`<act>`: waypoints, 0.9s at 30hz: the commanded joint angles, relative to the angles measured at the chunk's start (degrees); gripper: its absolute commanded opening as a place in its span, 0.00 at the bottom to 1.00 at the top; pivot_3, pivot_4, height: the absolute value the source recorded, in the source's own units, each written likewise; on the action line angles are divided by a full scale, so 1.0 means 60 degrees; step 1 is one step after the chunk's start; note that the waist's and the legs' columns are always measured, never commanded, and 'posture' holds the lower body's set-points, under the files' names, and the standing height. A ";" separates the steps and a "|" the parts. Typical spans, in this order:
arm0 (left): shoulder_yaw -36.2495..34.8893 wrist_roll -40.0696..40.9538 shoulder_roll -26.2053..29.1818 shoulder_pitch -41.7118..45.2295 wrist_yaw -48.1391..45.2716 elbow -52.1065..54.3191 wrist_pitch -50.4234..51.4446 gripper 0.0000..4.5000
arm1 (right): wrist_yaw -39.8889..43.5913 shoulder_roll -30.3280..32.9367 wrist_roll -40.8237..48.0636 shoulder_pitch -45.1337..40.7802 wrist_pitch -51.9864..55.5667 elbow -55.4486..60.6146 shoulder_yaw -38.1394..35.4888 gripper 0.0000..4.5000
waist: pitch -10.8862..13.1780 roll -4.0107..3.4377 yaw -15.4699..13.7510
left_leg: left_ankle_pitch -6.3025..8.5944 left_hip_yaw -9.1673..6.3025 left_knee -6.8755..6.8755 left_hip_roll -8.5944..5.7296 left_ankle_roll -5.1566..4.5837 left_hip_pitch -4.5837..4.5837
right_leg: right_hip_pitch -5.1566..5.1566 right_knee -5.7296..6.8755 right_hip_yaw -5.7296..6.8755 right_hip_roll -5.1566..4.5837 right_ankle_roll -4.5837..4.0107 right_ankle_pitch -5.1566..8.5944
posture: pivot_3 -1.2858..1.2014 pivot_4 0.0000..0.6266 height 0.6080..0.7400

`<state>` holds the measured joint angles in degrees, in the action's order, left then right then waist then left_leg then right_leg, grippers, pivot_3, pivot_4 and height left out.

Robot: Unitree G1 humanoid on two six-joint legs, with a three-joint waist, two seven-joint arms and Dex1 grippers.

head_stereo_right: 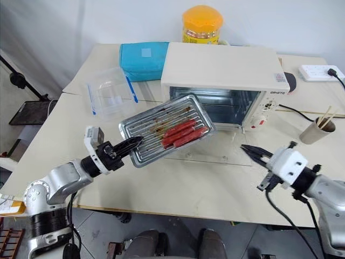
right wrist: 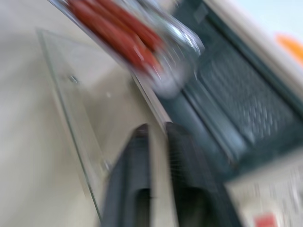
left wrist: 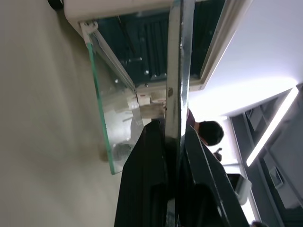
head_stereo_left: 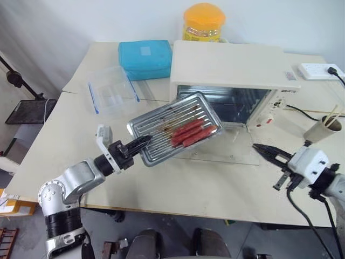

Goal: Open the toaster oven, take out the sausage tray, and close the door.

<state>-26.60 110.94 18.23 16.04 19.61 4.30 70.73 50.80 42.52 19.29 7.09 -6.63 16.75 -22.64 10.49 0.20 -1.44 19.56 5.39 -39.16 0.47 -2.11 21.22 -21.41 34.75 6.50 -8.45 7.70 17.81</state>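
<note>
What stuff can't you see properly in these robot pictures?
- Yellow tub: lower part hidden behind the toaster oven, head views.
- Sausages: blurred in the right wrist view.
- Sausage tray: seen edge-on in the left wrist view, contents hidden.
- Oven knobs: too small to read.

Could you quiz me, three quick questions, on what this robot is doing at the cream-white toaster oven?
1. True or false: the clear glass door of the cream-white toaster oven lies open.
2. Which gripper holds the silver ridged sausage tray?
3. The tray is: A inside the oven, B lifted in front of it, C on the floor.

Key: 1 true. 2 the left gripper, jaws clamped on its rim; the right gripper is shut, holding nothing. 3 B.
</note>
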 commanded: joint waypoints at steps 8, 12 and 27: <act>-0.0928 0.0343 -0.0791 -0.2233 0.0143 0.2419 -0.2041 0.00 | 0.1631 0.1109 0.0766 -0.1273 0.0864 -0.3613 -0.0072 0.01 | -0.0001 -0.0002 0.0062 | 0.0000 0.0016 -0.0001 0.0016 0.0000 -0.0012 | 0.0001 -0.0002 -0.0065 0.0004 -0.0004 0.0002 | 0.52 0.24 1.00; -0.0823 0.0343 -0.1217 -0.3040 0.0203 0.3274 -0.2769 0.00 | 0.2276 0.1087 0.0794 -0.1941 0.1348 -0.4284 0.0628 0.01 | -0.0004 -0.0007 0.0082 | 0.0000 0.0018 -0.0001 0.0021 0.0001 -0.0013 | 0.0001 -0.0005 -0.0076 0.0006 -0.0009 0.0004 | 0.52 0.24 1.00; 0.0213 0.0343 -0.0686 -0.7439 -0.1351 0.5923 -0.5436 0.00 | 0.3275 0.0714 0.0640 -0.3111 0.1361 -0.5384 0.1640 0.01 | -0.0007 -0.0016 0.0097 | 0.0010 0.0012 0.0001 0.0031 0.0004 0.0000 | 0.0004 -0.0099 -0.0078 -0.0020 -0.0042 0.0004 | 0.52 0.24 1.00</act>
<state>-25.43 111.38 13.93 -27.24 13.98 36.83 39.77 69.78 46.93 22.75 -11.02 2.37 -15.51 -12.07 10.45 0.10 -0.86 19.64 5.45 -39.15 0.67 -2.08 21.24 -21.39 34.10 6.04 -8.59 7.43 17.83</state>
